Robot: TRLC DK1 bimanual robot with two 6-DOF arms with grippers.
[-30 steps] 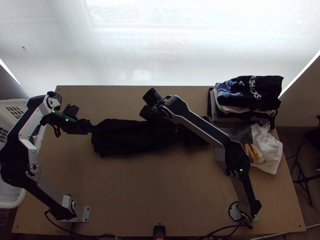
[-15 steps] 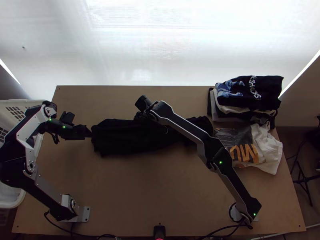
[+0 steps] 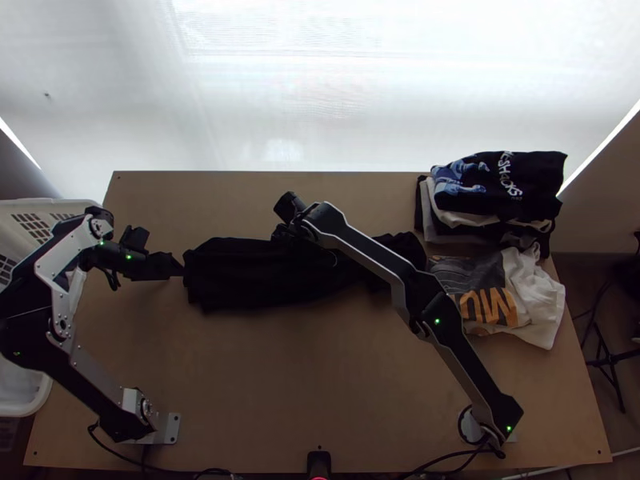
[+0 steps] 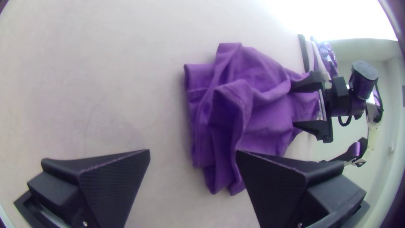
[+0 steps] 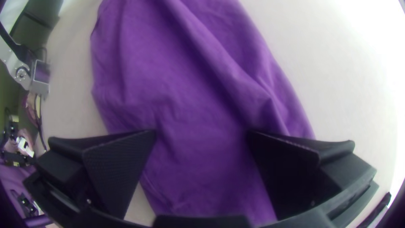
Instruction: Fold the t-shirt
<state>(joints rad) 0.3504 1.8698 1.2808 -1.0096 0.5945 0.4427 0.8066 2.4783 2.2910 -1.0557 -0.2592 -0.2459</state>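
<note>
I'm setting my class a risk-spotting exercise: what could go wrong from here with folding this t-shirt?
The right gripper, open over the t-shirt, could pinch several layers and ruck them. The left gripper, open by one end, may catch only part of the loose folds there. The other end lies close to a printed garment, which might get dragged along.

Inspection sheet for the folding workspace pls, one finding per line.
Surface: table, light wood
Job: t-shirt in a long, rumpled strip
Clutter: stacked clothes at far right; loose printed garment nearer
Left tool: open, at shirt's left end
Right tool: open, over shirt
Cables: black cables along near edge
Surroundings: white basket at left, white backdrop beyond far edge
Liquids: nothing seen
</note>
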